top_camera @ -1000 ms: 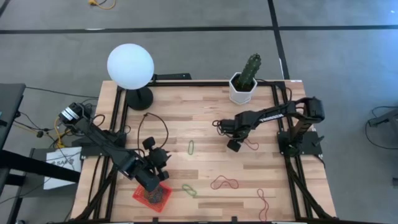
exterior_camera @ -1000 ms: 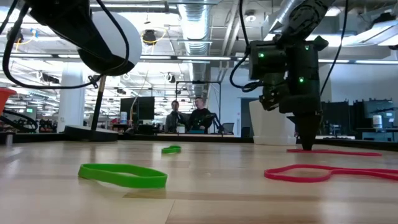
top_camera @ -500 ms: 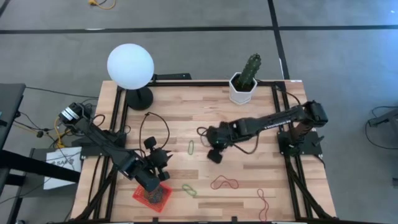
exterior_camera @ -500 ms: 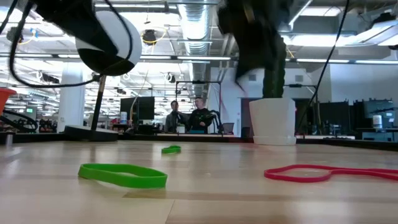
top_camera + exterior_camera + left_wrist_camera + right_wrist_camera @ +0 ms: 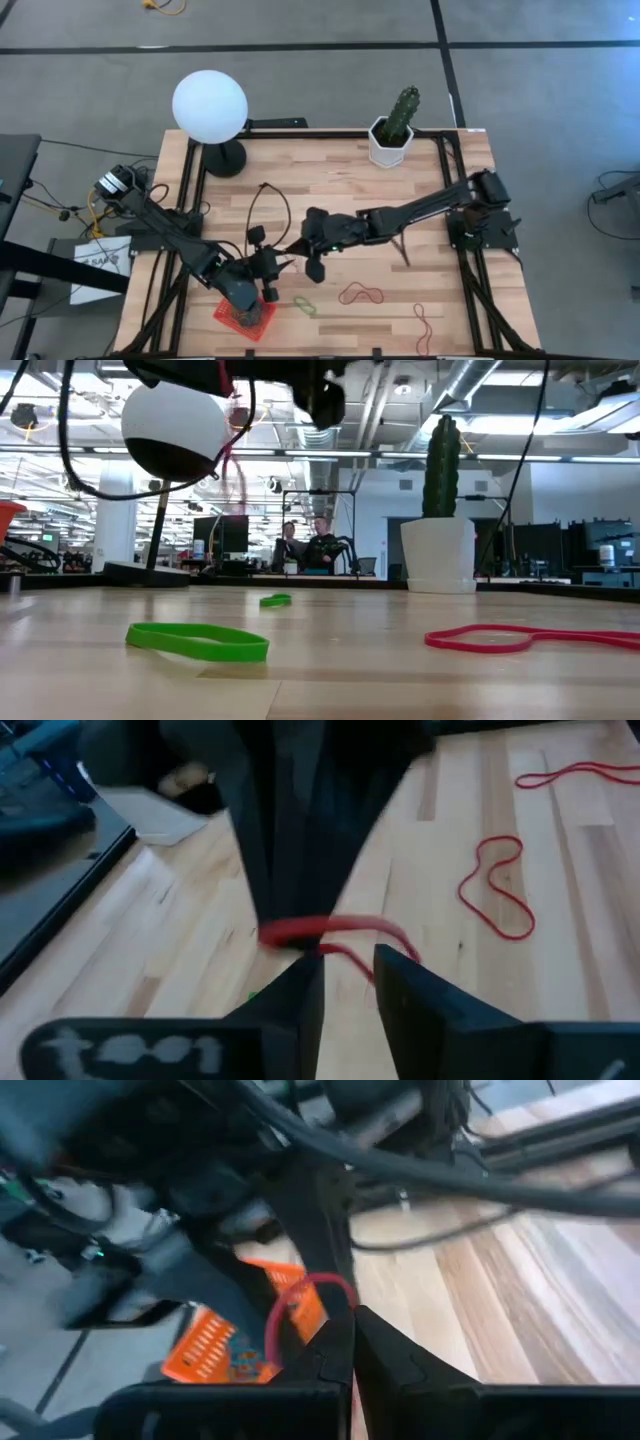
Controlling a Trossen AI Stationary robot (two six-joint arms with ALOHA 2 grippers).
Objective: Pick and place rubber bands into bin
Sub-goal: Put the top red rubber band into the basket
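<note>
My right gripper [image 5: 292,250] reaches across to the table's left half and is shut on a red rubber band [image 5: 300,1295], held high above the wood. In the low view the band [image 5: 237,470] hangs in the air. My left gripper [image 5: 278,266] is right next to it, above the orange bin [image 5: 245,318], which has several bands in it. In the left wrist view its fingers [image 5: 345,995] stand slightly apart on either side of a strand of the same band [image 5: 335,932]. I cannot tell whether they touch it. The bin also shows in the right wrist view [image 5: 225,1345]. My right gripper pinches the red band between its two fingertips [image 5: 345,1342]. The fingers come roughly level from the table's right side. A loop of the band [image 5: 318,1285] arches out past the fingertips, lifted clear of the table and slack.
Loose bands lie on the wood: a green one [image 5: 305,305] and a red one [image 5: 360,294] near the front, and another red one [image 5: 425,325] at the front right. At the back stand a white globe lamp [image 5: 209,105] and a cactus pot [image 5: 390,140].
My right gripper has risen from the table's right-centre and swept toward the left edge and a little nearer, carrying the red band clear of the wood up to my left gripper. My left gripper has shifted slightly toward it, staying above the bin.
</note>
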